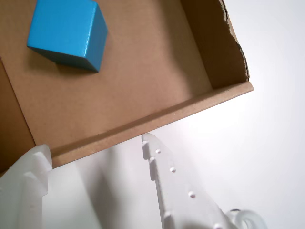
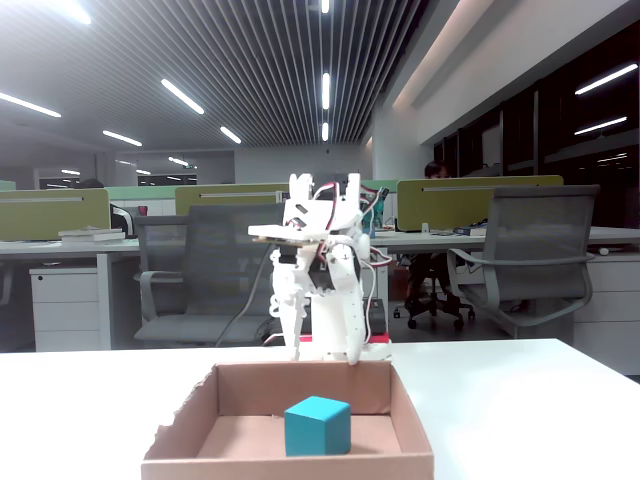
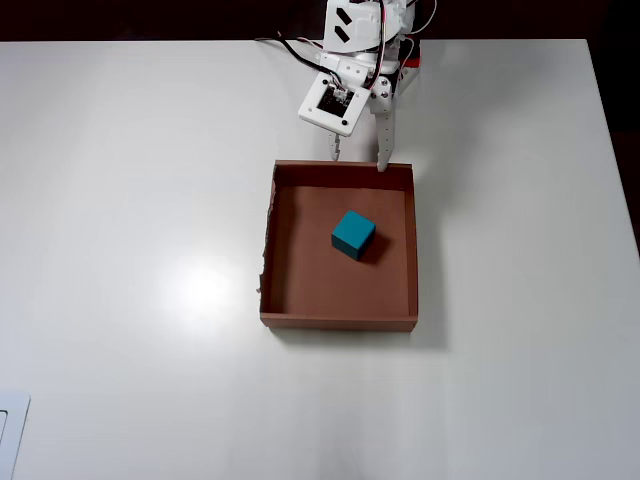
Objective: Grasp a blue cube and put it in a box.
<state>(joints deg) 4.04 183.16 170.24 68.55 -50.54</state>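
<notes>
White two-finger gripper (image 1: pixel 95 148) hangs empty, jaws apart, outside shallow brown cardboard box (image 3: pixel 412 250); teal-blue cube (image 3: pixel 353 234) rests inside. Placement judged complete; only withdrawal remains.

Arm (image 3: pixel 365 30): standing at the table's far edge, reaching down and forward.
Gripper (image 3: pixel 358 160): pointing downward, jaws spread apart, holding nothing.

blue cube (image 3: pixel 353 233): teal-blue | box (image 3: pixel 290 260): brown | tool (image 3: pixel 358 159): white | table (image 3: pixel 130 250): white
</notes>
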